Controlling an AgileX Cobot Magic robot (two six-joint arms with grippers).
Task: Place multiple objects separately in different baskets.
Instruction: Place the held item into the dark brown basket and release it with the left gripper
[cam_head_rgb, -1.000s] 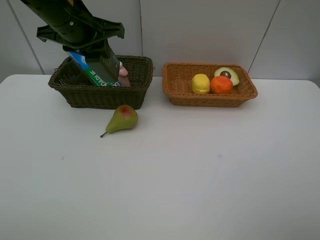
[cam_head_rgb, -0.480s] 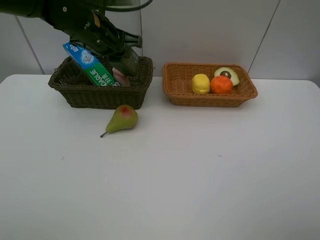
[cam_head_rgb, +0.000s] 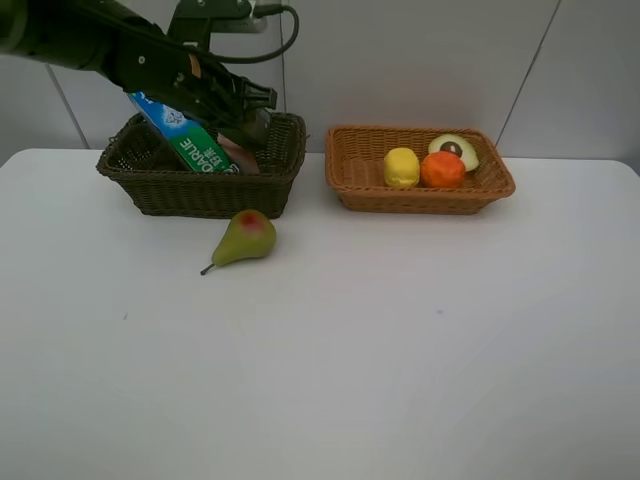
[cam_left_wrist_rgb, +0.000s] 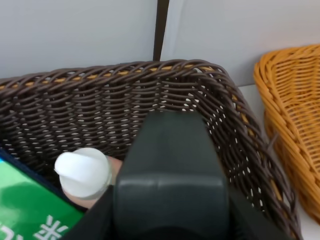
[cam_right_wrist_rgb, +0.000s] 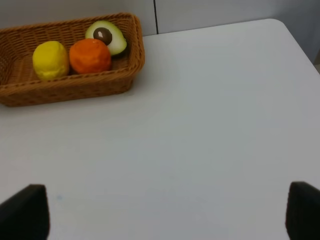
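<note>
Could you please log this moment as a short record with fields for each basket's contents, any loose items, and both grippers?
dark basket: toothpaste box leaning tilted, white-capped bottle
tan basket: lemon, orange, avocado half
loose on table: pear, in front of the dark basket
left gripper: over the dark basket, fingers hidden, state unclear
right gripper: open, above bare table, holding nothing
</note>
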